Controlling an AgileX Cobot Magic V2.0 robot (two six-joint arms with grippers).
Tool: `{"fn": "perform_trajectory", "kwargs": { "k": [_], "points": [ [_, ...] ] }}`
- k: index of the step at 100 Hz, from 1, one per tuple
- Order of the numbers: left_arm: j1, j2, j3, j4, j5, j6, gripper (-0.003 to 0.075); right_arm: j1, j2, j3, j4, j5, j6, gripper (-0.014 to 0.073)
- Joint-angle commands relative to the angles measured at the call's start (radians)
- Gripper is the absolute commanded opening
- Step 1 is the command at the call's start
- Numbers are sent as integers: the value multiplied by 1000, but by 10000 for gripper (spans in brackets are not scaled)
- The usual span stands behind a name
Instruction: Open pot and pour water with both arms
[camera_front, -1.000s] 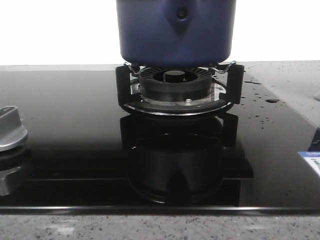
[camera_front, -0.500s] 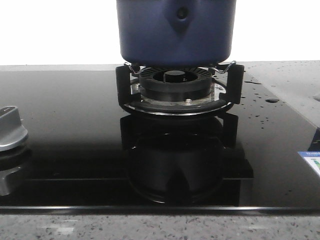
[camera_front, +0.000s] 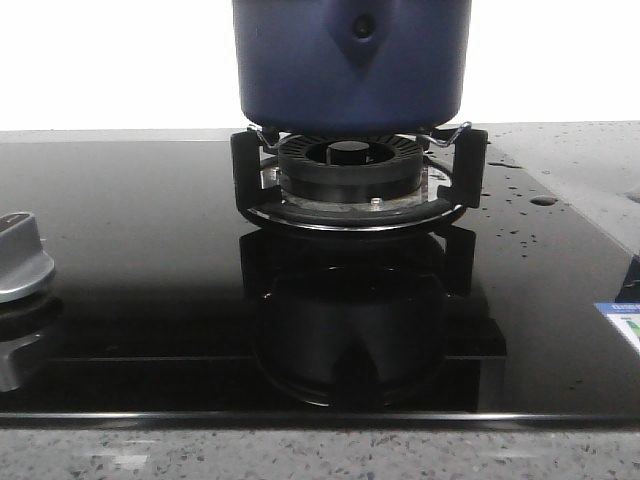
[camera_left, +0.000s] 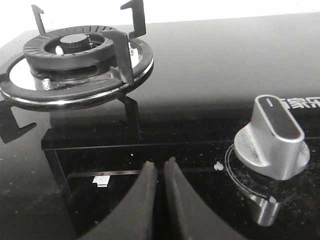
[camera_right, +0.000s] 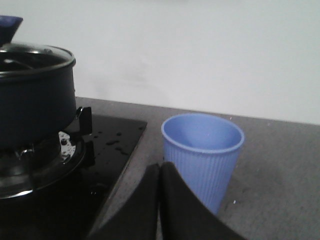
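Note:
The dark navy-blue pot (camera_front: 350, 70) stands on the black ring burner (camera_front: 350, 178) at the back middle of the black glass hob; its top is cut off in the front view. In the right wrist view the pot (camera_right: 30, 105) carries a glass lid (camera_right: 35, 54) with a blue knob (camera_right: 9, 27). A ribbed blue cup (camera_right: 202, 155) stands upright on the grey counter beside the hob, just beyond my right gripper (camera_right: 160, 167), which is shut and empty. My left gripper (camera_left: 160, 167) is shut and empty, low over the hob glass. Neither gripper shows in the front view.
A second, bare burner (camera_left: 75, 55) with upright pan supports lies beyond my left gripper. A silver control knob (camera_left: 272, 142) sits beside it, and shows at the front view's left edge (camera_front: 20, 255). Water drops (camera_front: 545, 200) dot the hob's right side.

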Motion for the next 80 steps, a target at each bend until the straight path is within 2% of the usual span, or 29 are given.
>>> {"fn": "perform_trajectory", "kwargs": {
  "k": [1, 11, 20, 28, 32, 35, 54, 73, 80],
  "points": [
    [3, -31, 45, -4, -44, -10, -20, -13, -2, 8, 135, -30, -104, -67],
    [3, -31, 45, -4, -44, -10, -20, -84, -11, 74, 457, -57, -397, -67],
    [3, -31, 45, -4, -44, -10, -20, -179, -22, 159, 639, -171, -589, -67],
    [3, -31, 45, -4, -44, -10, -20, -253, -53, 241, 645, -311, -605, -67],
    [3, -31, 45, -4, -44, -10, -20, -288, -80, 275, 645, -338, -605, -67],
    [3, -31, 45, -4, -44, -10, -20, -307, -102, 269, 645, -258, -605, -67],
    [3, -31, 45, -4, -44, -10, -20, -352, -253, 269, 645, -63, -605, -67],
    [3, -31, 45, -4, -46, -10, -20, -352, -246, 269, 653, 98, -605, -67],
    [3, -31, 45, -4, -46, -10, -20, -352, -246, 269, 655, 99, -605, -67]
  ]
}}
